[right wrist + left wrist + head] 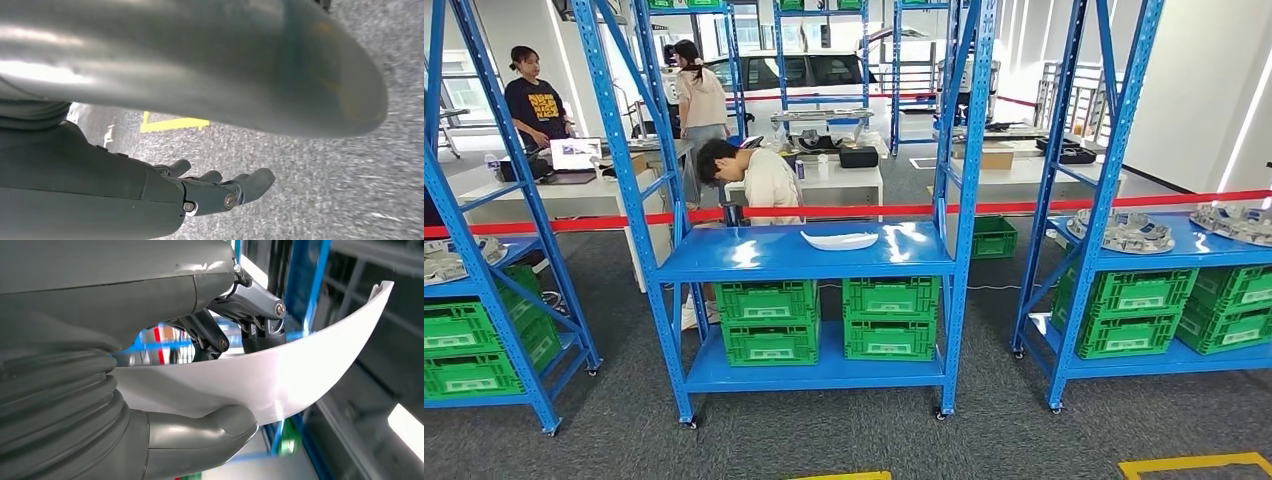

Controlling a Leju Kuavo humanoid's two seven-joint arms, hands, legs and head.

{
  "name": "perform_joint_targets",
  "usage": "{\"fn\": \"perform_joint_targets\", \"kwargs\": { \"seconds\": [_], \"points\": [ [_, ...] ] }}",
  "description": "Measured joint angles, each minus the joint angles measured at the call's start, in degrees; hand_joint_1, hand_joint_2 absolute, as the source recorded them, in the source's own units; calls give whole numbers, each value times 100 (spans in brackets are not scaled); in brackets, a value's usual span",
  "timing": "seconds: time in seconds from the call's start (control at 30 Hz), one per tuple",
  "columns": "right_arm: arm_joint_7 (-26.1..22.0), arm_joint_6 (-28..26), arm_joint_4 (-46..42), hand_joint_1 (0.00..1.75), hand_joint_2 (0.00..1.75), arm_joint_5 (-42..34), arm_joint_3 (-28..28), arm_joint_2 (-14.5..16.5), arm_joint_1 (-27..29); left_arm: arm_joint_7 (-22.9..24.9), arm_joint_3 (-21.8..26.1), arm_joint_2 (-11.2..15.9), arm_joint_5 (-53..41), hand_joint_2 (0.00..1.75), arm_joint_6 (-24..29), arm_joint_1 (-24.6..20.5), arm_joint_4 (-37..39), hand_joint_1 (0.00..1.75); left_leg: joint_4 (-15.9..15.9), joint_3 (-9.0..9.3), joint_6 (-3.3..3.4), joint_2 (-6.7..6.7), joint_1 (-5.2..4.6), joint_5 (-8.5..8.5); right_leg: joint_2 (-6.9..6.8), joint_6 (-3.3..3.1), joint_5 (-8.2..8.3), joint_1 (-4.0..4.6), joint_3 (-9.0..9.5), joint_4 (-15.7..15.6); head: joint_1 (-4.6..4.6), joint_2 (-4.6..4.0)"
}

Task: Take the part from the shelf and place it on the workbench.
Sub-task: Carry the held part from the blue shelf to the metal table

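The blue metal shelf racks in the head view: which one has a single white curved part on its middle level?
The centre blue rack: its white curved part lies alone, whereas the side racks hold grey round parts.

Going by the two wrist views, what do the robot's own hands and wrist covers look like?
The left robot hand has a grey ribbed rubber wrist cover, a thick smooth grey thumb and darker metallic fingers with visible screw pivots. The right robot hand has a matte grey palm shell and dark fingers with silver screws at the pivots.
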Motion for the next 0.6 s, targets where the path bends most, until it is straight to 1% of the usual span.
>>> {"fn": "perform_joint_targets", "kwargs": {
  "seconds": [0.03, 0.07, 0.1, 0.13, 0.17, 0.2, 0.23, 0.27, 0.3, 0.33, 0.37, 0.4, 0.43, 0.47, 0.5, 0.53, 0.57, 0.6],
  "points": [
    [-1, 1, 0, 0, 0, 2, 0, 0, -4, -8, -41, 15, 1, 175, -36, 1, 4, 175, -177, 193, 17, 0, -1, 166, -4, 9, 55, 5, -89, 25, 1, 1],
    [0, 1, 0, 0, 0, 3, 0, 0, -9, -12, -76, 26, 1, 175, -56, 1, 6, 175, -515, 473, 43, -2, -4, 291, -5, 21, 107, 8, -171, 54, 1, 1],
    [-3, 0, 0, 0, 0, 3, 0, 2, -13, -15, -107, 34, 1, 175, -71, -1, 4, 175, -955, 799, 71, -3, -16, 323, -1, 38, 155, 16, -241, 84, 1, 1],
    [-10, 0, 0, 0, 0, 2, 0, 3, -16, -21, -137, 42, 4, 175, -95, -4, 2, 175, -1363, 1078, 98, -4, -29, 285, 2, 62, 209, 21, -290, 107, 2, 1],
    [-18, 0, 0, 0, 0, 2, 0, 5, -19, -25, -167, 47, 12, 175, -129, -5, 0, 175, -1652, 1249, 121, -6, -47, 222, 4, 89, 261, 20, -323, 117, 3, 1],
    [-30, 0, 0, 0, 0, -1, 0, 7, -19, -26, -199, 52, 29, 175, -177, -5, 0, 175, -1803, 1313, 143, -6, -67, 183, 3, 120, 315, 14, -343, 114, 4, 1],
    [-42, 2, 1, 0, 0, -3, 0, 7, -15, -21, -238, 55, 55, 175, -233, -5, 5, 175, -1841, 1288, 172, -5, -73, 207, 3, 153, 369, 7, -357, 104, 4, 1],
    [-55, 4, 2, 0, 0, -7, 0, 7, -12, -6, -281, 58, 81, 175, -283, -9, 15, 175, -1847, 1239, 207, 6, -74, 264, 15, 185, 362, -8, -376, 116, 3, 0],
    [-66, 5, 4, 0, 0, -11, 0, 7, -7, 23, -328, 59, 103, 175, -322, -16, 27, 175, -1855, 1191, 252, 18, -67, 325, 29, 218, 249, -18, -415, 197, 5, 1],
    [-75, 8, 5, 0, 0, -16, 0, 7, -2, 60, -377, 61, 116, 175, -344, -23, 43, 175, -1863, 1127, 293, 32, -56, 394, 45, 249, 30, -24, -479, 377, 6, 1],
    [-81, 8, 7, 0, 0, -26, 0, 8, -1, 100, -423, 62, 121, 175, -353, -31, 62, 175, -1859, 1050, 323, 44, -50, 460, 57, 274, -275, -39, -560, 667, 8, 0],
    [-83, 8, 7, 0, 0, -38, 0, 8, 0, 140, -464, 62, 122, 175, -355, -35, 84, 175, -1852, 963, 340, 49, -49, 526, 60, 296, -574, -45, -643, 1028, 11, 1],
    [-85, 8, 7, 0, 0, -49, 0, 8, 0, 170, -498, 63, 123, 175, -353, -39, 108, 175, -1841, 869, 343, 57, -49, 594, 60, 314, -762, -54, -702, 1387, 11, 0],
    [-85, 8, 7, 0, 0, -59, -1, 8, 0, 193, -524, 64, 123, 175, -352, -44, 131, 175, -1826, 775, 337, 65, -48, 667, 60, 328, -803, -63, -710, 1658, 11, -1],
    [-85, 8, 7, 0, 0, -63, -1, 7, 0, 205, -544, 65, 123, 175, -350, -46, 152, 175, -1801, 667, 325, 71, -44, 742, 60, 337, -695, -73, -639, 1764, 12, 0],
    [-85, 8, 7, 0, 0, -65, -2, 7, -1, 213, -558, 65, 123, 175, -348, -48, 169, 175, -1767, 551, 307, 74, -36, 815, 59, 344, -513, -83, -479, 1685, 12, 0],
    [-86, 8, 7, 0, 0, -65, -2, 7, -4, 221, -572, 65, 123, 175, -341, -50, 180, 175, -1722, 438, 282, 72, -28, 879, 60, 348, -358, -94, -221, 1416, 13, 1],
    [-88, 8, 6, 0, 0, -66, -3, 7, -9, 234, -585, 65, 123, 175, -323, -51, 187, 175, -1669, 328, 253, 67, -25, 926, 62, 345, -324, -99, 121, 1003, 16, 1]
  ]
}}
